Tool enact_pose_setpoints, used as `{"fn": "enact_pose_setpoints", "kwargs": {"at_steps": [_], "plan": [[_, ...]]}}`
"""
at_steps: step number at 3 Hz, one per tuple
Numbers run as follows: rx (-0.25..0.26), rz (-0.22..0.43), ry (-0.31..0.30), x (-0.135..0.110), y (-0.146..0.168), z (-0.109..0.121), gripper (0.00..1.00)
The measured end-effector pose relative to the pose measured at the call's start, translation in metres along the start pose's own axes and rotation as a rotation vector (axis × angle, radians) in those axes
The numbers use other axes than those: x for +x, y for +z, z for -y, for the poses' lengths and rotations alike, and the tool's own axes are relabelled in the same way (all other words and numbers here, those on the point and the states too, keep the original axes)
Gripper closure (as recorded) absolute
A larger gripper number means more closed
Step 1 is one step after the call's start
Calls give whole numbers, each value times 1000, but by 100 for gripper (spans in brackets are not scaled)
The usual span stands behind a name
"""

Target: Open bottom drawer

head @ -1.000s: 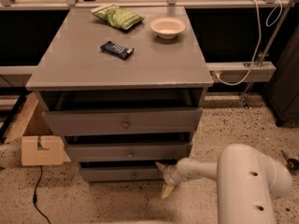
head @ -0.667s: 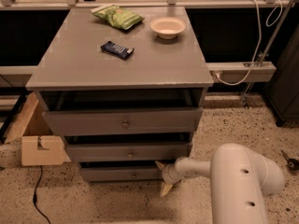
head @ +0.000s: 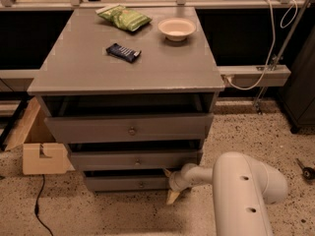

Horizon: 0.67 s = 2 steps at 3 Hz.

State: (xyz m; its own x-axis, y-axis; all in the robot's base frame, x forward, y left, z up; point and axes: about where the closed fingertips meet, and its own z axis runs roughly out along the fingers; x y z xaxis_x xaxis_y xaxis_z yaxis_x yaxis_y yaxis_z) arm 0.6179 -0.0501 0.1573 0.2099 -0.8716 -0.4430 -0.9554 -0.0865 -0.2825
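— Down by the floor, at the right end of the bottom drawer [head: 129,183], where exactly are the jaws?
— Low against the right front corner of the cabinet [head: 206,103]. They stand spread apart. One tan fingertip [head: 172,196] points down at the floor and the other points up toward the middle drawer [head: 118,160]. They have hold of nothing I can make out.
— Do they touch the drawer?
— They sit just beside its right end, but I cannot tell whether there is contact. Its small round knob [head: 141,184] lies well to their left.
— And the drawer itself?
— It is the lowest and slimmest of three grey fronts, with a dark gap above it.
— The arm?
— The white arm [head: 246,191] reaches in from the lower right, over the speckled floor [head: 256,132].
— Further out?
— The top drawer [head: 98,128] has the tallest front. On the grey counter [head: 167,73] sit a pale bowl [head: 176,28], a green snack bag [head: 124,17] and a dark wrapped bar [head: 123,52], each apart from the others. A cardboard box [head: 42,157] stands on the floor left of the cabinet.
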Motion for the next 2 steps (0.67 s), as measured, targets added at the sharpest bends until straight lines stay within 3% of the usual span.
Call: {"fn": "enact_pose_setpoints", "kwargs": {"at_steps": [1, 2], "plan": [[11, -21, 7, 5, -6, -2, 16], [-16, -51, 9, 7, -22, -30, 40]]}}
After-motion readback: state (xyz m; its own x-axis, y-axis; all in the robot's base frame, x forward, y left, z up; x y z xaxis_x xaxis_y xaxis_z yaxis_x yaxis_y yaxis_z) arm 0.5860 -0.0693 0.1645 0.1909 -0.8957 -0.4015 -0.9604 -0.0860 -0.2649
